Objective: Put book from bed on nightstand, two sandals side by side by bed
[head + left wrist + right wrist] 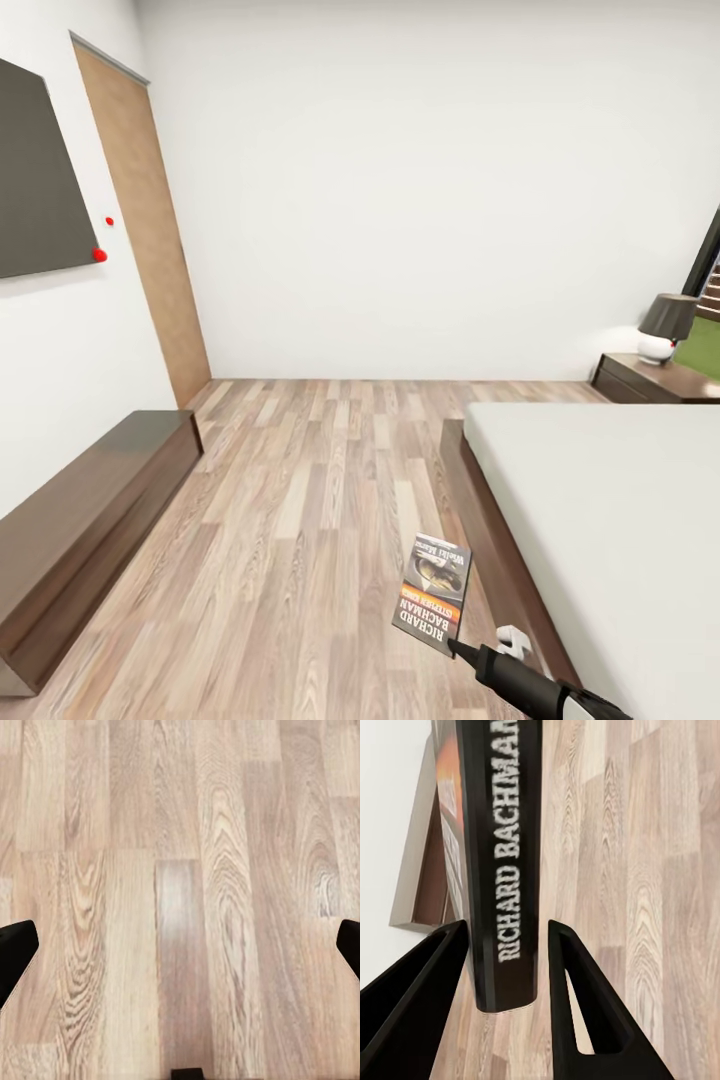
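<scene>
The right gripper has its jaws closed narrow on the book, pinching it at the spine end so the "Richard Bachman" lettering runs out ahead of the fingers and the cover stands upright beyond them. Past the held book lies wood-plank floor, with the bed just to one side of the jaws. The left gripper hangs over bare planks, jaws wide and holding nothing. The carrying step appears to be in hand: the book is off the mattress but not yet set down. Next, it probably needs bringing over the nightstand beyond the bed, beside the lamp, then lowering flat before release.
</scene>
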`<state>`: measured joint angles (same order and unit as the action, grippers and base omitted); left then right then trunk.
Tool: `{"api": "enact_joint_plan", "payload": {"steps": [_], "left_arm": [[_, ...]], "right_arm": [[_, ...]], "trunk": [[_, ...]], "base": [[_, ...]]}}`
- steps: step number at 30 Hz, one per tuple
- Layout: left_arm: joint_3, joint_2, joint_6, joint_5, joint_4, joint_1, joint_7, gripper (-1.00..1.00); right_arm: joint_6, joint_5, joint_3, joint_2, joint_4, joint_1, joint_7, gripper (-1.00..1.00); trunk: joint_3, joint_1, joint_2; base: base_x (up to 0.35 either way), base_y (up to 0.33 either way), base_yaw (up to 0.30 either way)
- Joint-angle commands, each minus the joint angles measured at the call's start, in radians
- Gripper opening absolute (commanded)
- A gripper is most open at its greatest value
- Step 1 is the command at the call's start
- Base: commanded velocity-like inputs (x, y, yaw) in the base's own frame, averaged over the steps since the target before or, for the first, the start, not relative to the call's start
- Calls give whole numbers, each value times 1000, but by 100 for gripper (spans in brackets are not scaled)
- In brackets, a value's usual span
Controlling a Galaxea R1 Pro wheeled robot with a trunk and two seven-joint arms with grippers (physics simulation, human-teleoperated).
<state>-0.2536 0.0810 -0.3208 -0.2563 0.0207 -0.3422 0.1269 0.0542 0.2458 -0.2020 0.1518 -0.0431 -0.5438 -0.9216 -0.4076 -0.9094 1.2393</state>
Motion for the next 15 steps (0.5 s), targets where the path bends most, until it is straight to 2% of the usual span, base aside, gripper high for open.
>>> {"api": "enact_joint_plan", "payload": {"steps": [1, 15], "left_arm": [[-9, 0, -3, -8, 0, -1, 4, 100], [-9, 0, -3, -7, -1, -1, 4, 100]], "right_arm": [[6, 7, -5, 0, 0, -1, -3, -100], [6, 7, -5, 0, 0, -1, -3, -100]], "trunk": [[-1, -1, 1], [-1, -1, 1]], "base": [[331, 0, 0], [331, 4, 0]]}}
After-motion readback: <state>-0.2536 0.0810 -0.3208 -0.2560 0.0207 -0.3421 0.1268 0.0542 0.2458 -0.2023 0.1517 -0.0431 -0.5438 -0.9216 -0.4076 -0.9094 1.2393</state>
